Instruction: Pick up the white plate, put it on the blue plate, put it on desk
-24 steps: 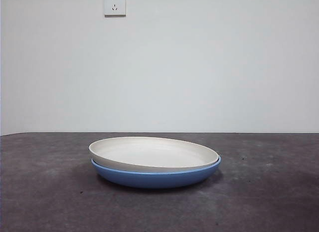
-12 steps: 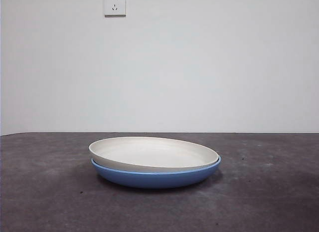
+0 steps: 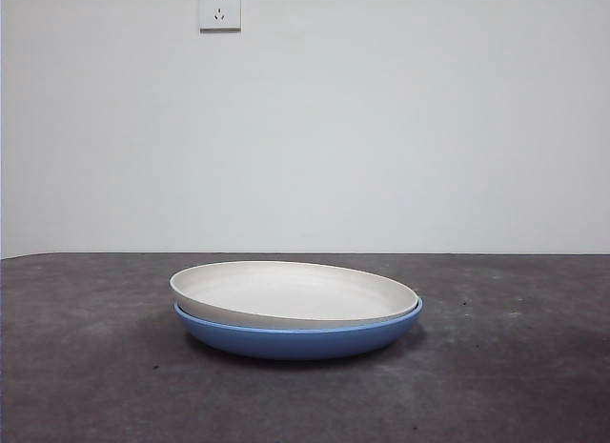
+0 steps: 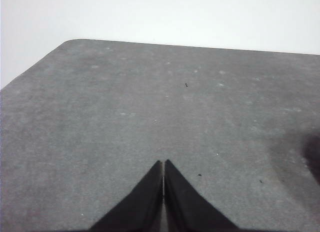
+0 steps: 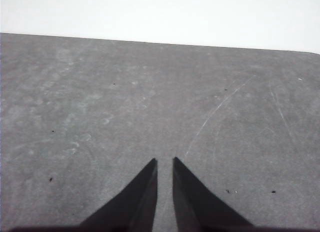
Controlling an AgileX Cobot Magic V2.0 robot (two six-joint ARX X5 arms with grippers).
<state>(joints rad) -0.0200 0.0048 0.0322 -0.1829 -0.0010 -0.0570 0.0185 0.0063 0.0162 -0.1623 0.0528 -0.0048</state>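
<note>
On the desk (image 3: pixel 86 386), nearest, sits the blue plate (image 3: pixel 295 342); nested on it, slightly tilted, the white plate (image 3: pixel 291 292) (stiff, probably slick; best pinched at its raised rim). Left gripper (image 4: pixel 163 164) pressed closed, right gripper (image 5: pixel 164 162) barely parted; both empty, away from the plates.

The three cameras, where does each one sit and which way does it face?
Front view: low at table height, looking level across the desk at the white plate stacked on the blue plate; no arm shows.
Left wrist view: above bare desk, left gripper shut.
Right wrist view: above bare desk, right gripper slightly apart.
Shared: only the desk.
</note>
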